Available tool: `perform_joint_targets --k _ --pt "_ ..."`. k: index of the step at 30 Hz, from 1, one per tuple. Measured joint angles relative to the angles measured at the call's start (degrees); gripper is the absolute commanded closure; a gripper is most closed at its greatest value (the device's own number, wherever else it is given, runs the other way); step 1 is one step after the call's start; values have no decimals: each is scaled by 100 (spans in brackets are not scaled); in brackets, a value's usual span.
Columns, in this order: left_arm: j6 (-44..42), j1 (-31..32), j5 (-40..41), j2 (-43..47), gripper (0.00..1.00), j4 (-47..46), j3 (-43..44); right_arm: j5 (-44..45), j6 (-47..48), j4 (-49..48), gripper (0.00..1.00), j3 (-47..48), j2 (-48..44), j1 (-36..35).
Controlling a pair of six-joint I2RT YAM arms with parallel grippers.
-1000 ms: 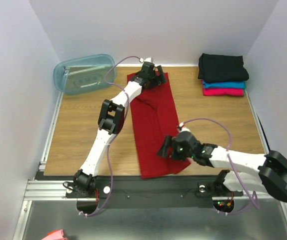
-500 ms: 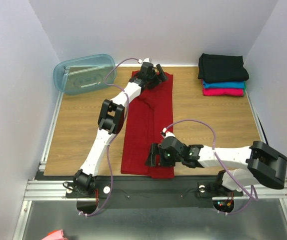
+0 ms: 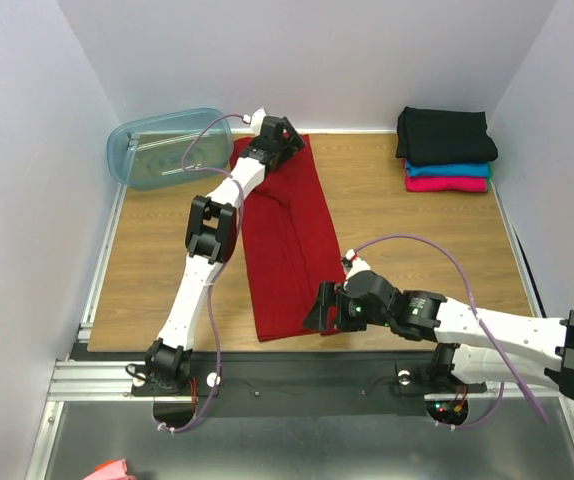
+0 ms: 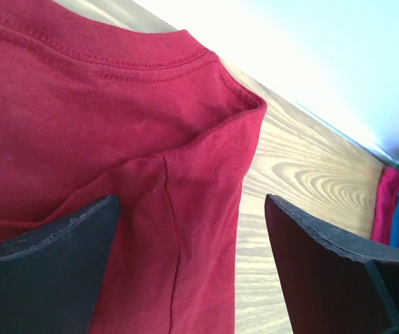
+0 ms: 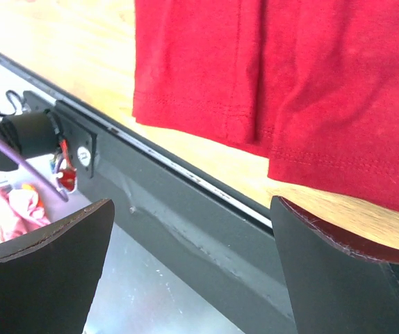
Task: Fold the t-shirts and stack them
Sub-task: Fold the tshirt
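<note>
Deep red jersey, soft and matte, lies as a long narrow strip on the wooden surface (image 3: 167, 260): the red t-shirt (image 3: 287, 245), sides already folded in, runs from its ribbed collar near the translucent blue tub (image 3: 167, 148) down to its double-stitched hem at the near edge. The left end effector (image 3: 277, 135) sits over the collar corner, released, with cloth between its wide jaws but not pinched. The right end effector (image 3: 319, 310) hangs at the hem, also released and empty.

The crosswise fold looks next. It would go best if each end effector pinches every layer at its end, since the overlapped panels will likely slide apart. Lifting the hem low and laying it squarely on the collar should keep the edges flush. The black t-shirt (image 3: 443, 135), teal t-shirt (image 3: 447, 169) and magenta t-shirt (image 3: 447, 184) are stacked in the far right corner.
</note>
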State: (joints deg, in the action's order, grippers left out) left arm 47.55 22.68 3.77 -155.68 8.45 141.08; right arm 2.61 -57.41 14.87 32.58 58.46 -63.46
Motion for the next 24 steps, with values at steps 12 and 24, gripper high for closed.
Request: perform_joint_targets --k 12,24 --pt "-1119 446 -466 2629 2 686 -1414 909 -7 778 0 610 122 0" --pt "-538 1867 343 9403 2 -146 -8345 2118 225 1740 0 656 -203 297"
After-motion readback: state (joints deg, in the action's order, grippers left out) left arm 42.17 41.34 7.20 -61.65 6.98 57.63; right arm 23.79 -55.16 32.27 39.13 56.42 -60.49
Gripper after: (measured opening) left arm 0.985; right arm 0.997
